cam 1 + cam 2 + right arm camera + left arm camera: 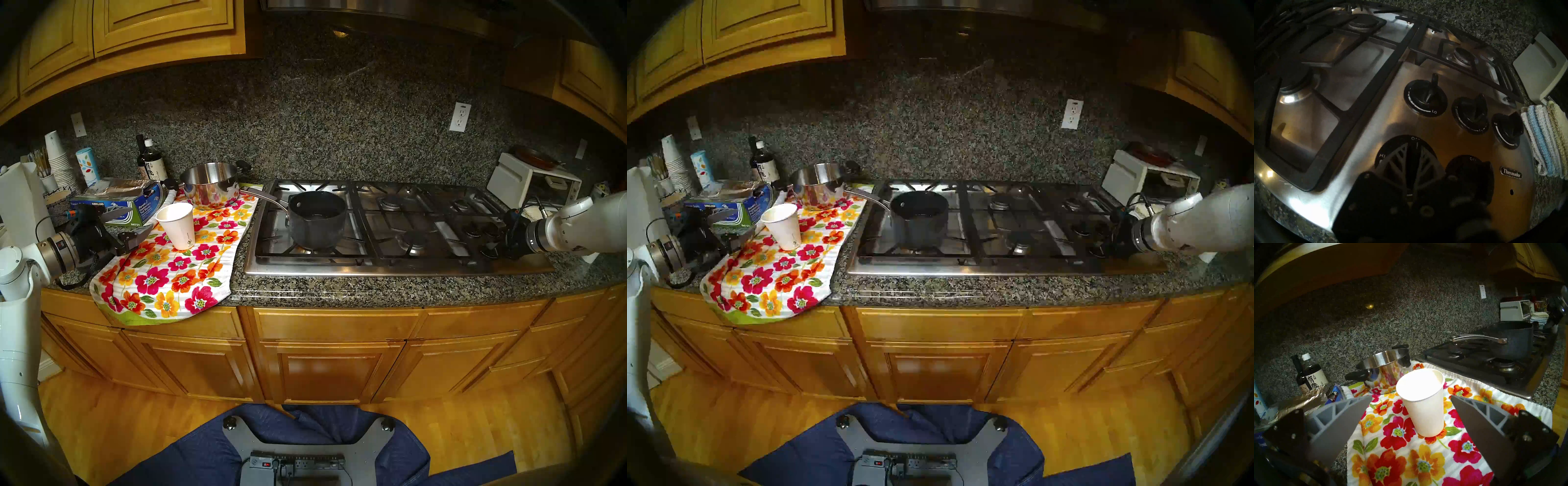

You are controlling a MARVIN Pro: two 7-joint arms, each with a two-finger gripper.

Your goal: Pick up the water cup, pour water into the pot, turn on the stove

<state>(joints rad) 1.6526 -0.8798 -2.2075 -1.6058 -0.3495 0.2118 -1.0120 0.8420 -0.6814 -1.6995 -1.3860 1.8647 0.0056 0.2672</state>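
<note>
1. The water cup [177, 225] is standing upright on a floral cloth [176, 271] at the left of the head frame, its small dark mark facing the camera; in the left wrist view the water cup [1422, 402] is sitting at frame centre.
2. The left end effector [1411, 400] is hovering at the lower left of the head frame with its two grey fingers [1344, 421] spread wide, lying either side of the cup without touching it.
3. The pot [317, 220] is sitting on the front-left burner of the stove [390, 268], at centre frame, its long metal handle pointing toward the upper left over the cloth.
4. A larger steel pot [210, 185] is resting on the cloth behind the cup, its rim just above the cup in the frame.
5. The right end effector [1412, 169] is closing on a front knob [1412, 152] at lower centre of the right wrist frame, a finger lying on each side of the knob's ridge; the knob's line is pointing at the OFF marking.
6. Folded towels [1546, 140] are lying on the tabletop [390, 292] at the right edge of that frame.
</note>
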